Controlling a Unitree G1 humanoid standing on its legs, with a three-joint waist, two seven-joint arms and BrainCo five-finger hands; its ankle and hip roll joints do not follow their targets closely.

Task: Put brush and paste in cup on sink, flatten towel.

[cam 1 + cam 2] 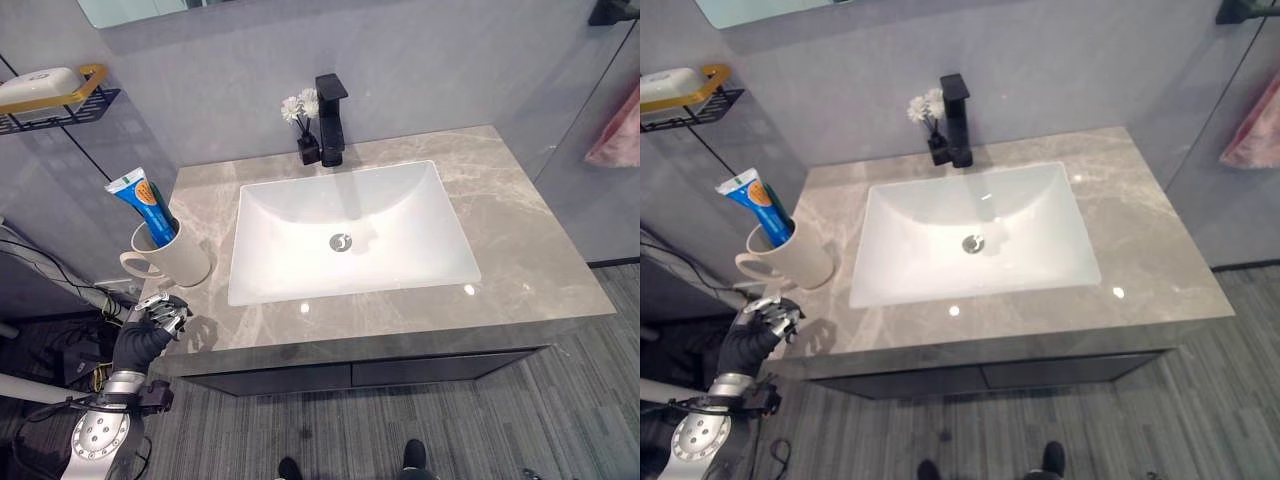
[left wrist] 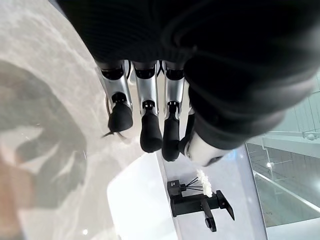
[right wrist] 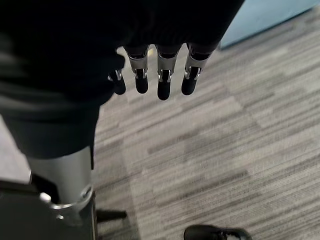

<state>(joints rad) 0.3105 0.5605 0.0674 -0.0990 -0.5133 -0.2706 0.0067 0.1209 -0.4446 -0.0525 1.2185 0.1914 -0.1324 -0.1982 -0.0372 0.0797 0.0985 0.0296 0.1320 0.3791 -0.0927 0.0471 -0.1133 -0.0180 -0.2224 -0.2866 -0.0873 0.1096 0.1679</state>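
A cream mug (image 1: 175,260) stands at the left end of the grey marble counter (image 1: 520,250). A blue and white toothpaste tube (image 1: 143,203) sticks up out of it, with a dark slim thing beside the tube that I cannot make out. My left hand (image 1: 150,328) hovers at the counter's front left corner, just below the mug and apart from it; its fingers (image 2: 150,125) are relaxed and hold nothing. My right hand (image 3: 160,75) hangs over the floor with its fingers loose and empty. A pink towel (image 1: 618,135) hangs at the far right.
A white sink basin (image 1: 420,190) is set in the middle of the counter. Behind it stand a black faucet (image 1: 330,120) and a small black vase of white flowers (image 1: 303,125). A black wire shelf with a soap dish (image 1: 45,90) is on the left wall.
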